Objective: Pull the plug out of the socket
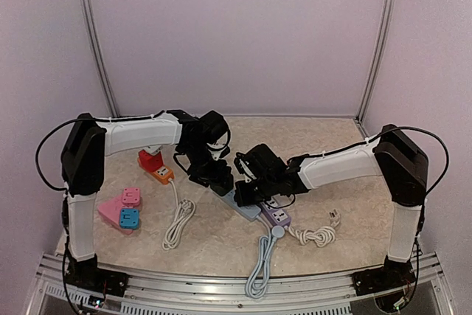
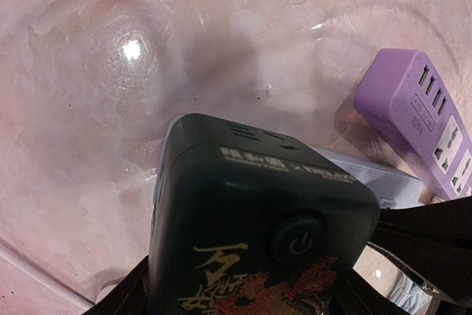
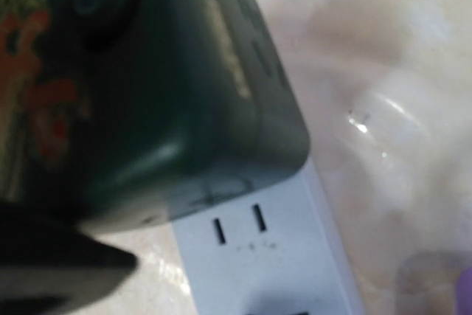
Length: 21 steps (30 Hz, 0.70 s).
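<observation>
Two robot arms meet at the middle of a marbled table, where a dark green cube plug sits seated in a white power strip. The left gripper is still open around the plug, its dark fingers at the cube's two sides in the left wrist view. The right gripper hangs low over the same strip just right of the plug. Only one blurred finger shows in its own camera, so whether it is parted or closed cannot be told. A purple power strip lies just right of the white one. An orange socket block and a pink adapter rest at the left, and white cables trail toward the near edge.
</observation>
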Motion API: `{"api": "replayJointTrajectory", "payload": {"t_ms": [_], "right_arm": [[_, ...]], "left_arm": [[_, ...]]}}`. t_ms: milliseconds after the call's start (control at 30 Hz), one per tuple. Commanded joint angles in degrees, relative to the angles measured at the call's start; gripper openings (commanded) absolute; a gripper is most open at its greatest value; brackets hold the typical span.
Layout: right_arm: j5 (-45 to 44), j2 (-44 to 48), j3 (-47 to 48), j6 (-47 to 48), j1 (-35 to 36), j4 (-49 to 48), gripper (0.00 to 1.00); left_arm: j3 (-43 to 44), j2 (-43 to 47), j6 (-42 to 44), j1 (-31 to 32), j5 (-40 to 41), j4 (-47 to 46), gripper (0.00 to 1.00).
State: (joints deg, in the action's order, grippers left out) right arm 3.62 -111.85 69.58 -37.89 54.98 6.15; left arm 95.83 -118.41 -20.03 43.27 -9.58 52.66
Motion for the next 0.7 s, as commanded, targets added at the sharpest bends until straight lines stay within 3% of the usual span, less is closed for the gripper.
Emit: {"api": "replayJointTrajectory", "payload": {"t_ms": [0, 200, 567, 667], "right_arm": [[-1.3, -0.8, -1.0, -2.0, 0.5, -1.6, 0.00], [-0.8, -0.3, -2.7, -4.2, 0.1, -4.1, 0.00], [0.2, 0.4, -5.7, -7.1, -1.0, -7.7, 0.00], [0.2, 0.4, -6.2, -7.6, -1.2, -7.8, 0.00]], "left_arm": [[0.7, -1.7, 1.0, 0.4, 4.3, -1.7, 0.70], [2.9, -2.6, 4.3, 0.0, 6.8, -2.5, 0.69], [4.8, -5.2, 11.6, -0.8, 3.2, -2.9, 0.73], [5.2, -5.2, 12.0, -0.9, 2.4, -3.1, 0.69]]}}
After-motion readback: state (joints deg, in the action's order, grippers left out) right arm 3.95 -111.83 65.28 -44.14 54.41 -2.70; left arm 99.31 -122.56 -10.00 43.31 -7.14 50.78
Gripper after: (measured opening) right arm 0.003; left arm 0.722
